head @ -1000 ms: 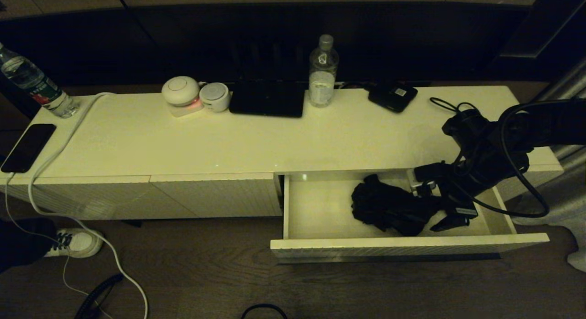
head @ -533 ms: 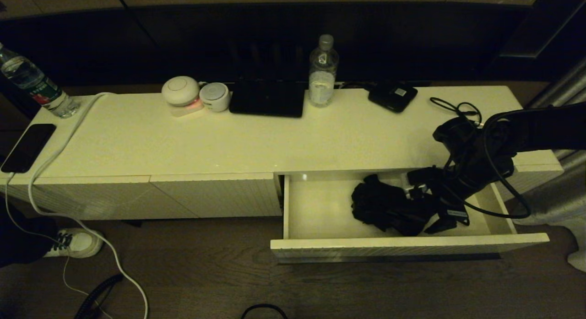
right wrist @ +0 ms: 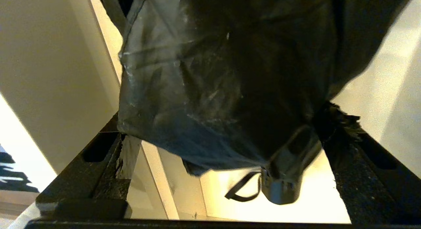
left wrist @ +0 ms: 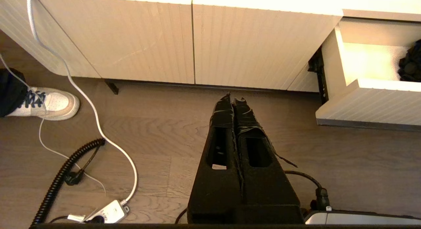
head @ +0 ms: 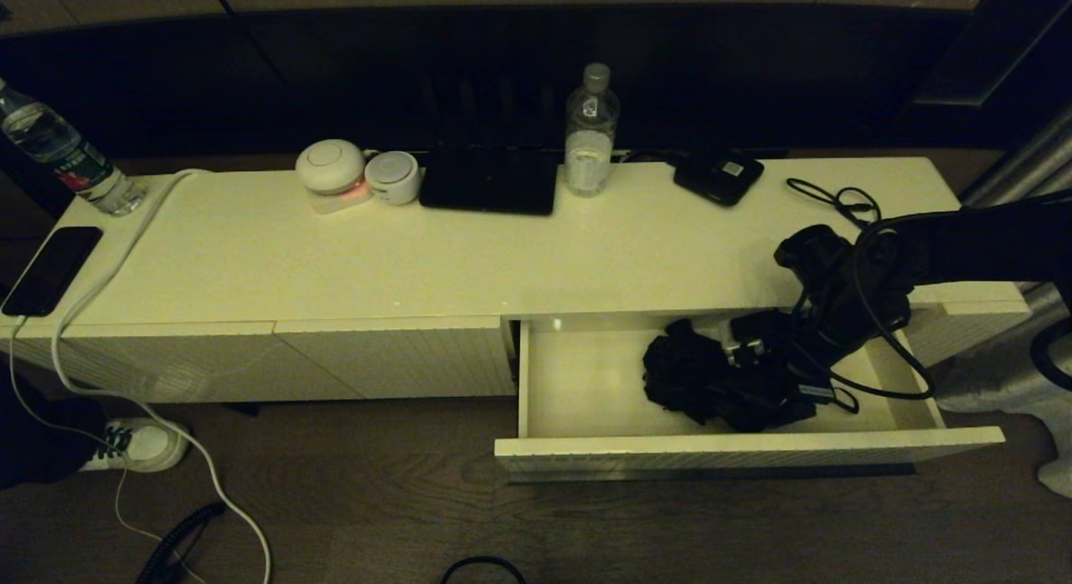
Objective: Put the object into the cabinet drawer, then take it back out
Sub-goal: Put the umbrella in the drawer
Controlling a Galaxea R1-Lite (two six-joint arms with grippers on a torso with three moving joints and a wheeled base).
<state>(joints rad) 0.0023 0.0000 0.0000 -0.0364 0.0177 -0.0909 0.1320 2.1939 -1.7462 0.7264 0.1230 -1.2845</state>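
We start nearest the base: our left gripper (left wrist: 234, 98) hangs low over the floor in front of the closed cabinet panels, fingers pressed together on nothing, parked.

Next out, the cabinet drawer (head: 745, 450) stands pulled open. It holds one item only, the object (head: 712, 383), a crumpled black fabric bundle lying on the drawer floor near its middle; the leftmost part of the floor is bare. Our right gripper (head: 775, 395) is down inside the drawer at the bundle's right edge. In the right wrist view its fingers (right wrist: 95, 170) stand wide apart with the object (right wrist: 223, 84) filling the gap between them, not yet clamped.

Hazards from this position, as we judge them:
- The fabric is soft and folded. A closure on an outer fold alone may lift one layer and let the rest trail or drop.
- A loose strap loop hangs from the bundle near the fingers. It may snag on a finger or on the drawer wall during the lift.
- The arm cable lies close to the drawer's right wall. A sideways withdrawal may catch it.

Farther back, the cabinet top (head: 469, 266) carries a water bottle (head: 591, 131)
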